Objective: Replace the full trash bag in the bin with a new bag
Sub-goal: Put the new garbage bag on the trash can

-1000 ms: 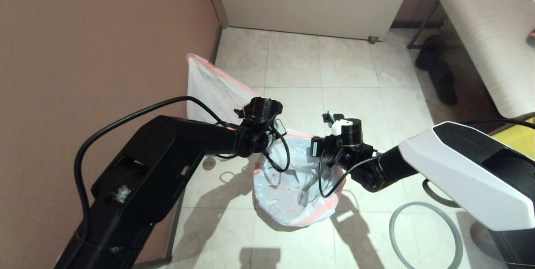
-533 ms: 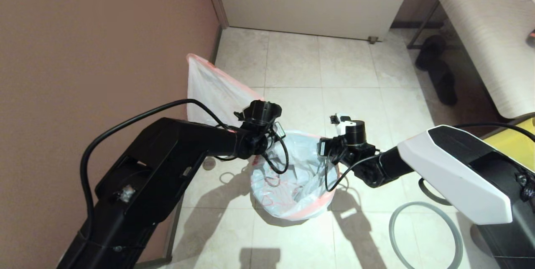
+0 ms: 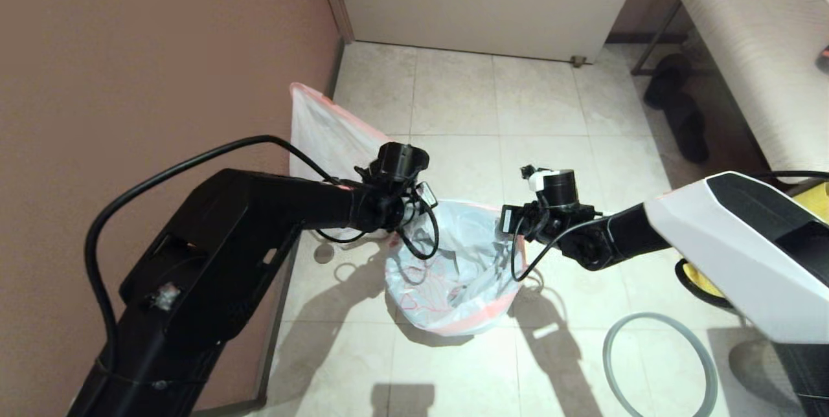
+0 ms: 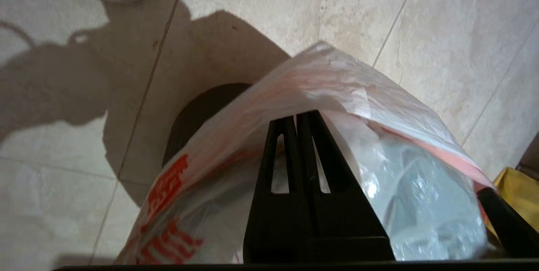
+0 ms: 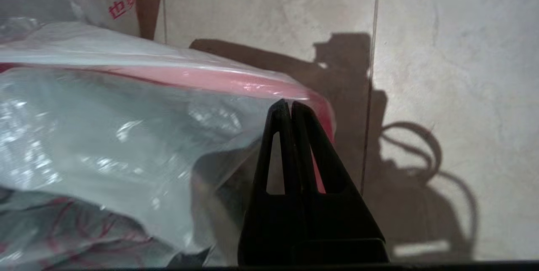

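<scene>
Bag [image 3: 453, 274] rim pinched between both end effectors

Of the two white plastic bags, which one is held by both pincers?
The new bag with bold red print, spread open between the left pincer and right pincer. The full trash bag stands untouched by the wall.

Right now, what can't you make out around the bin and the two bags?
- Small dark round plastic bin: head view shows none of it, the printed translucent white bag drapes it; left wrist shows a sliver.
- Lumpy white bag by the wall: the left arm covers its lower part, contents unreadable.
- Grey ring on the floor: cut by the head view's bottom edge.
- Left gripper, right gripper: head view hides both under the wrists.
</scene>
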